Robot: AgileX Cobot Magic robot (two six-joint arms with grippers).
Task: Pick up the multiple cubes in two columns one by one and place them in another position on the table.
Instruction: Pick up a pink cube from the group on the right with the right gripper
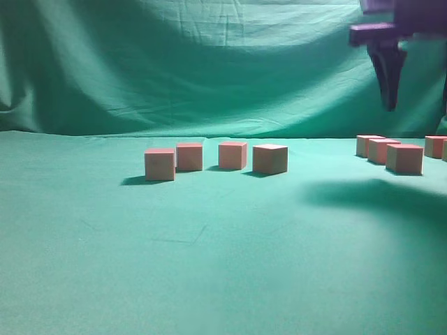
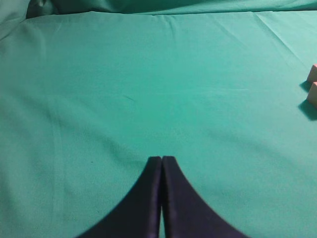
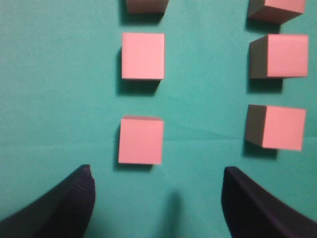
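Several salmon-pink cubes stand on the green table [image 1: 209,265]. In the exterior view four are spread in a row at centre-left, from one cube [image 1: 160,165] to another [image 1: 270,158], and a second group [image 1: 404,158] sits at the right. My right gripper [image 1: 387,84] hangs high above that right group. In the right wrist view it [image 3: 157,173] is open and empty, looking down on two columns of cubes; the nearest left-column cube [image 3: 141,141] lies just ahead of the left finger, and the nearest right-column cube [image 3: 277,127] lies off to the right. My left gripper [image 2: 162,159] is shut and empty over bare cloth.
A draped green backdrop [image 1: 209,70] closes off the far side of the table. Two cube edges [image 2: 312,94] show at the right border of the left wrist view. The left arm does not show in the exterior view.
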